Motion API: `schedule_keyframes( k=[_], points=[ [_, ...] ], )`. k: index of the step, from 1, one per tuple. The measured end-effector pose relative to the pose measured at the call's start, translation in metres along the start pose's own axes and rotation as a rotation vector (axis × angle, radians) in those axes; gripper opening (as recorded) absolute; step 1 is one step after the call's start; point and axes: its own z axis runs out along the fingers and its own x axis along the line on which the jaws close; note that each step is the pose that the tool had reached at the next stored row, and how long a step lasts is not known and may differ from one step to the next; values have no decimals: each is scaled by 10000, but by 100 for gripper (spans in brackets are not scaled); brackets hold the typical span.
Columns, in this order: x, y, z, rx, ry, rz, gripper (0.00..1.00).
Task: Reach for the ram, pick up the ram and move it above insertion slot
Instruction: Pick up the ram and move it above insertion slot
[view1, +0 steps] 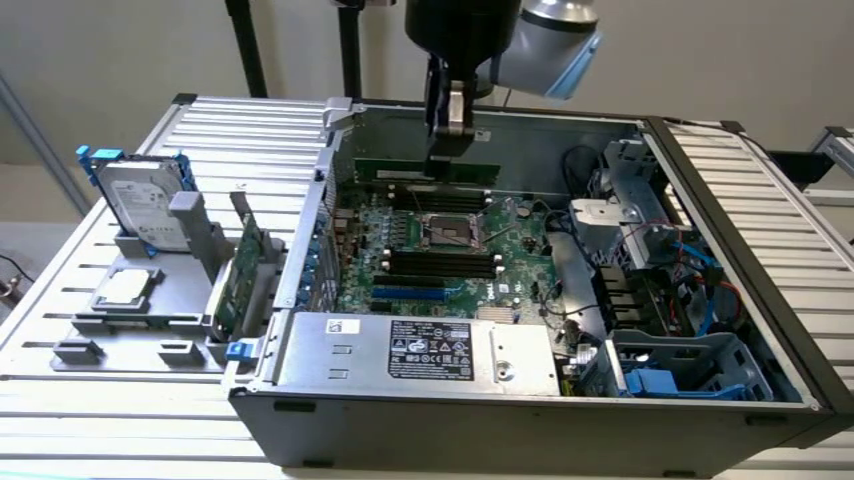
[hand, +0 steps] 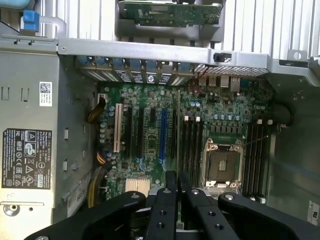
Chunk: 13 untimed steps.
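Note:
My gripper (view1: 446, 148) hangs over the open computer case, shut on the ram (view1: 427, 172), a long thin green stick held level above the motherboard (view1: 521, 235). In the wrist view the ram (hand: 178, 130) appears edge-on as a thin line running out from between my fingers (hand: 170, 192). It lies just beside the bank of black insertion slots (hand: 192, 145) between the blue slot (hand: 163, 135) and the CPU socket (hand: 221, 167). A second bank of black slots (hand: 257, 150) lies past the socket. In the exterior view the black slots (view1: 441, 262) sit well below the stick.
A green expansion card (view1: 247, 270) stands in a grey holder to the exterior view's left of the case, near a hard drive (view1: 140, 205). The power supply (view1: 414, 350) fills the case front. Cables and a drive cage (view1: 641, 260) crowd the exterior view's right.

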Motion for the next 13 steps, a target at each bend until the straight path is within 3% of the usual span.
schedule_keyframes(
  k=[13],
  points=[
    [-55, -211, 39, 23, -13, 365, 13]
  ],
)
